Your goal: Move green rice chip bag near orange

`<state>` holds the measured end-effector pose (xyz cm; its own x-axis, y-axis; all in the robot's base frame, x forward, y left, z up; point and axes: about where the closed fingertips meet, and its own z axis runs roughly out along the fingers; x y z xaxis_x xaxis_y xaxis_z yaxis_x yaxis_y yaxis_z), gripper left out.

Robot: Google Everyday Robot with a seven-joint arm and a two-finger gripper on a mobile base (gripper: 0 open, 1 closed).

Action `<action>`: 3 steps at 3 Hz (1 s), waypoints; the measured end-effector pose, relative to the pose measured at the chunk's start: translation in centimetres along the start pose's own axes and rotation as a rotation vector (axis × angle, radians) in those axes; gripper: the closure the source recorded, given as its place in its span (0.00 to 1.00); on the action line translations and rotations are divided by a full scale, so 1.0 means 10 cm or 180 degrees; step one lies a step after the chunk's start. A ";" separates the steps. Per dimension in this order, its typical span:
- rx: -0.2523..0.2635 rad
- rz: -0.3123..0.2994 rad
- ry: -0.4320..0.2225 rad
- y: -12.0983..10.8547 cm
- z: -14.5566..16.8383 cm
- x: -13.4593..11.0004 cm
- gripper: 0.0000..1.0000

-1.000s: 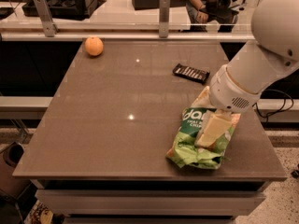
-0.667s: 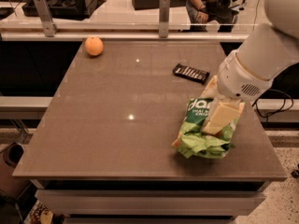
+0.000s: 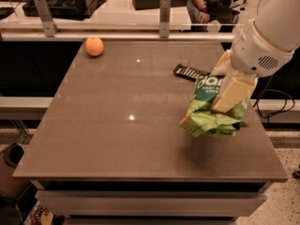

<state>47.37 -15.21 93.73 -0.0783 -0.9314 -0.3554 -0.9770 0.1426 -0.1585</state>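
Observation:
The green rice chip bag (image 3: 209,112) is crinkly light green with a dark green top and white lettering. It hangs lifted off the table at the right side, crumpled. My gripper (image 3: 228,93) is shut on the green rice chip bag, its cream fingers (image 3: 233,93) pressed against the front of the bag, with the white arm rising to the upper right. The orange (image 3: 94,46) sits on the far left corner of the table, well apart from the bag.
A small flat black packet (image 3: 189,72) lies on the table just behind and left of the bag. The brown table (image 3: 122,125) has a rail with metal posts (image 3: 164,9) along its far edge. A person sits at desks behind.
The gripper has lifted the bag off the table and carried it up and slightly right. The bag now hangs more crumpled. The orange and black packet have not moved.

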 end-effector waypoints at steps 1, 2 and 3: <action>0.0143 -0.0086 -0.0105 -0.19 -0.15 -0.13 1.00; 0.0318 -0.0214 -0.0307 -0.47 -0.23 -0.40 1.00; 0.0457 -0.0301 -0.0468 -0.75 -0.26 -0.66 1.00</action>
<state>54.73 -11.00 99.68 0.0522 -0.8856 -0.4615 -0.9395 0.1130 -0.3232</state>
